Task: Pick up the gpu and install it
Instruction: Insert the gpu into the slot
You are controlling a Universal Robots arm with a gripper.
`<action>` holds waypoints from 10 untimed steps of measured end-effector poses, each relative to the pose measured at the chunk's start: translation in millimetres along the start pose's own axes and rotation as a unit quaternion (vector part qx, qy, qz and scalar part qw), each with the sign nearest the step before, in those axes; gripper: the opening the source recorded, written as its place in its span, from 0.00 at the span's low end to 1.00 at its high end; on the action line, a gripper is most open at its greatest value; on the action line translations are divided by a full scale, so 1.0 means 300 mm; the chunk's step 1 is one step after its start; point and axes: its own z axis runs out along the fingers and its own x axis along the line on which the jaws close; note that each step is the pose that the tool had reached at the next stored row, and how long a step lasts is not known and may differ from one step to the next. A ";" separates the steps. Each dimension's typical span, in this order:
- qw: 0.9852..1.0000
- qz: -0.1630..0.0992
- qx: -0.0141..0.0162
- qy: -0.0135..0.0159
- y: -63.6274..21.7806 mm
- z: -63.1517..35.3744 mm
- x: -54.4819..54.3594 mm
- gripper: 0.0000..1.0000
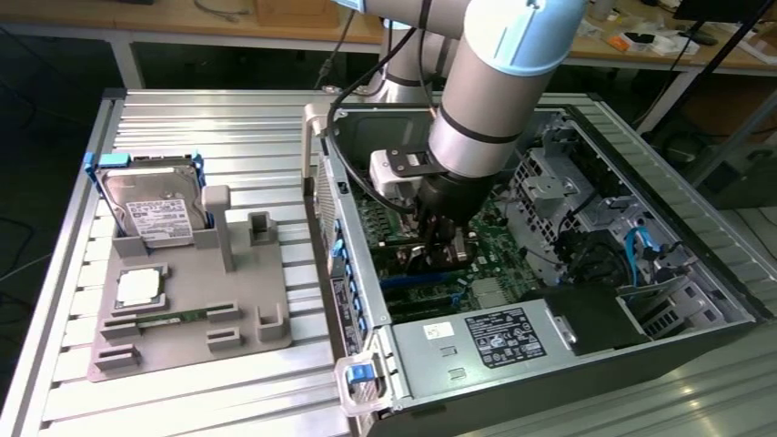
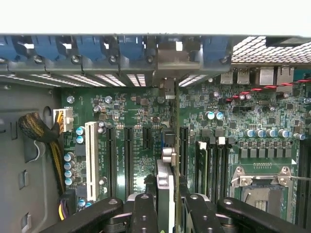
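Down inside the open computer case [image 1: 680, 300], the gripper [image 2: 167, 204] has its 2 fingers [image 2: 145, 213] closed on the gpu [image 2: 165, 187], held edge-on over the green motherboard [image 2: 131, 116] slots.

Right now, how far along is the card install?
Pickup looks done: the gripper is shut on the gpu, held edge-on, down inside the open computer case. In hand: the card hangs above the green motherboard and its black slots. Left: seating it; I cannot tell whether its edge has entered a slot.
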 end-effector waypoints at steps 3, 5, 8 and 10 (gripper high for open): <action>1.000 0.000 0.003 0.000 0.000 -0.001 0.000 0.27; 1.000 0.000 0.007 0.001 0.000 -0.001 -0.001 0.27; 1.000 0.000 0.011 0.001 0.000 0.000 -0.002 0.27; 1.000 0.000 0.017 0.001 0.000 -0.001 -0.004 0.27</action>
